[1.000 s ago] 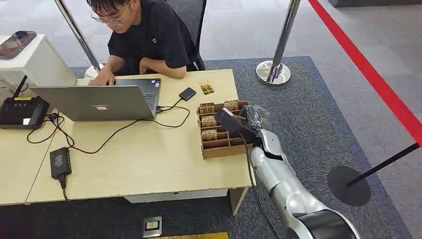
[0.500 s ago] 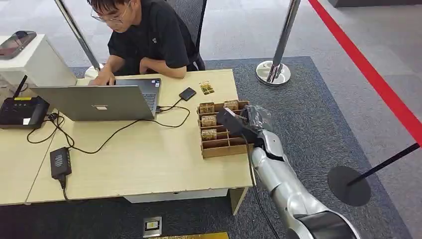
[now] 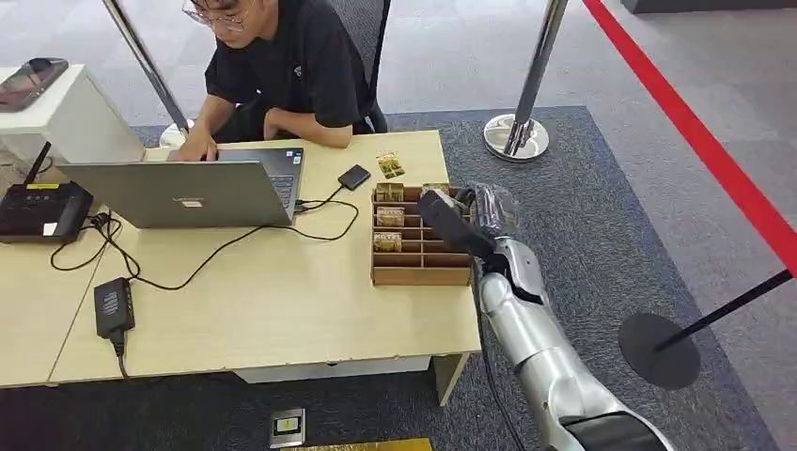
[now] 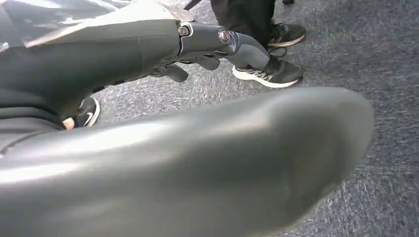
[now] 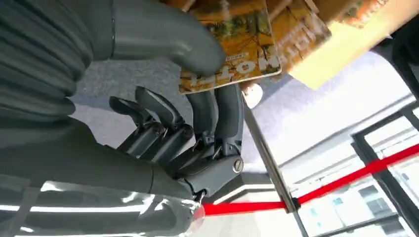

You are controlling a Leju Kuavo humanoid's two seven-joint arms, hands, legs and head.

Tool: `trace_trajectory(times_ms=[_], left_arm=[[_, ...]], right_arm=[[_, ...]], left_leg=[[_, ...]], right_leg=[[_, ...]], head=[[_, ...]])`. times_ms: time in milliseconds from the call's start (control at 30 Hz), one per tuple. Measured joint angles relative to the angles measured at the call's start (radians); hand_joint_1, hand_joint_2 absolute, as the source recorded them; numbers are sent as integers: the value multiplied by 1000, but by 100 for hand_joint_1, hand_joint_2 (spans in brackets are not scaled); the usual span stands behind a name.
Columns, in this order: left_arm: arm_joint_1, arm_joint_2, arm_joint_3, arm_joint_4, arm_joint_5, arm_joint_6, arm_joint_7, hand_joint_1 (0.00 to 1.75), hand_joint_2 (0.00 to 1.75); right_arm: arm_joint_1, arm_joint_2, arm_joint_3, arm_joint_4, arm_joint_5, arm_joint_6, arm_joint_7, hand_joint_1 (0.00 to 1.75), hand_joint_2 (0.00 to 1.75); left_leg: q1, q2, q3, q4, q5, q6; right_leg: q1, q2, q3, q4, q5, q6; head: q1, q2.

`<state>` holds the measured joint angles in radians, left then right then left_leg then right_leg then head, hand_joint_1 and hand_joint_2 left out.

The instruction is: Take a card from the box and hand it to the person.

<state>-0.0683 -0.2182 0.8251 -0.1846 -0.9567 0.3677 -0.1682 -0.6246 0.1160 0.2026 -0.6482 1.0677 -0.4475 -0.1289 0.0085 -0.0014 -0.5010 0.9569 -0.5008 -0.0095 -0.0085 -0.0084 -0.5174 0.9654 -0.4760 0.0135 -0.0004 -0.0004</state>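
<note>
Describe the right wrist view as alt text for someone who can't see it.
The robot's grey right hand pinches a yellow-and-orange printed card between its thick thumb and dark fingers, close to a light wooden compartmented card box. Beyond are a metal stanchion post and a red barrier belt.

My right arm (image 3: 526, 329): shiny silver shell, black cable along it, clear plastic wrap near wrist. Right hand (image 5: 163, 123): grey ribbed cover, thick grey thumb, dark fingers (image 5: 217, 116), small silver screw. Left hand (image 4: 217, 44): dark grey, two round screws.
</note>
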Motion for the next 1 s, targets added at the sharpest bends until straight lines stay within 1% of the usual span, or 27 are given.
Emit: trace_trajectory(times_ms=[233, 333, 467, 533, 567, 700, 800, 900, 1000], left_arm=[[0, 0, 0, 0, -4, 2, 0, 0, 0], [0, 0, 0, 0, -6, 3, 0, 0, 0], [0, 0, 0, 0, -8, 2, 0, 0, 0], [0, 0, 0, 0, -11, 3, -1, 0, 0], [-1, 0, 0, 0, -13, 3, -1, 0, 0], [-1, 0, 0, 0, -13, 3, -1, 0, 0], [-1, 0, 0, 0, -16, 3, -1, 0, 0], [-1, 0, 0, 0, -19, 8, 0, 0, 0], [-1, 0, 0, 0, -21, 9, 1, 0, 0]], right_arm=[[38, -10, 24, -131, -48, -1, -19, 168, 175], [54, -16, 47, -195, -66, 15, -27, 166, 175], [63, -16, 74, -243, -69, 31, -33, 168, 175], [63, -15, 93, -257, -72, 40, -37, 166, 175], [62, -13, 100, -260, -74, 44, -38, 162, 175], [58, 0, 131, -259, -92, 52, -39, 162, 175], [49, 11, 150, -255, -114, 62, -40, 168, 175], [34, 22, 163, -238, -176, 81, -65, 173, 175], [19, 37, 165, -217, -274, 128, -116, 175, 175]], left_leg=[[0, 0, 0, 0, 0, 0], [0, 0, 0, 0, 0, 0], [0, 0, 0, 0, 0, 0], [0, 0, 0, 0, 0, 0], [0, 0, 0, 0, 0, 0], [0, 0, 0, 0, 0, 0], [0, 0, 0, 0, 0, 0], [0, 0, -1, 0, 0, 0], [0, 0, -1, 0, 0, 0]], right_leg=[[0, 0, 0, 0, 0, 0], [0, 0, 0, 0, 0, 0], [0, 0, 0, 0, 0, 0], [0, 0, 0, 0, 0, 0], [0, 0, 0, 0, 0, 0], [0, 0, 0, 0, 0, 0], [0, 0, 0, 0, 0, 0], [0, 0, 0, 0, 0, 0], [0, 0, 0, 0, 0, 0]], head=[[0, 0], [0, 0], [0, 0], [0, 0], [0, 0], [0, 0], [0, 0], [0, 0], [0, 0]])
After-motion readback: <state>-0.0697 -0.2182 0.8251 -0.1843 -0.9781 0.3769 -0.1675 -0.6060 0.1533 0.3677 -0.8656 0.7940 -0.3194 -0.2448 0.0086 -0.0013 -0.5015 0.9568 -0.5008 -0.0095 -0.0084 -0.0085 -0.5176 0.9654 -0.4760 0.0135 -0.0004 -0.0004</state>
